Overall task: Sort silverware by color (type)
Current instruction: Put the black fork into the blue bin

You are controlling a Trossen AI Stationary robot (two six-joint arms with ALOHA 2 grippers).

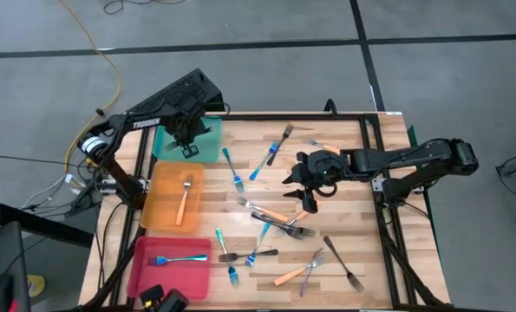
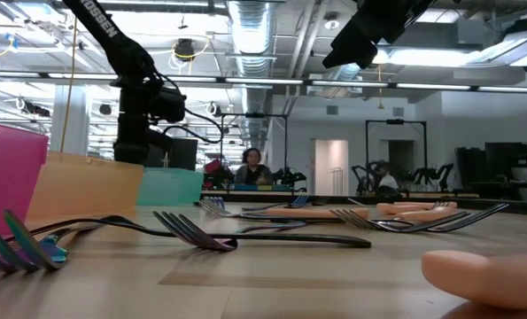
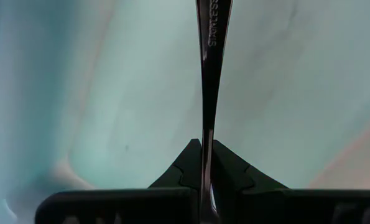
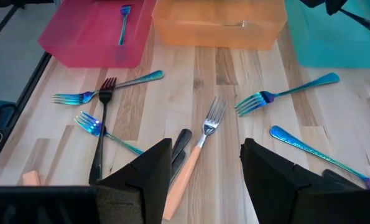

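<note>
My left gripper [image 1: 188,149] points down over the teal tray [image 1: 207,143] at the table's far left, shut on a dark grey steel fork [image 3: 211,56] that shows over the tray's floor [image 3: 110,112] in the left wrist view. My right gripper [image 1: 310,180] hangs open above the middle of the table, holding nothing. An orange-handled fork [image 4: 194,162] lies on the wood below its fingers. Several blue, orange-handled and dark forks are scattered across the table [image 1: 344,217]. The orange tray [image 1: 158,204] holds an orange-handled fork [image 1: 184,201], and the pink tray [image 1: 145,269] a blue fork [image 1: 178,258]. My left gripper pinches a slim stretch of the dark fork's shaft [image 3: 205,134] between its two fingers, which come from above and point down. The fork lies crosswise to the fingers, widening toward its far end above the teal tray. Whether that end touches the tray I cannot tell.
The three trays stand in a row along the table's left edge. Loose forks overlap in a cluster [image 1: 279,224] near the table's middle, with others toward the far edge [image 1: 279,143] and the near right [image 1: 344,264]. A black frame rail [image 1: 383,208] runs along the table's right side.
</note>
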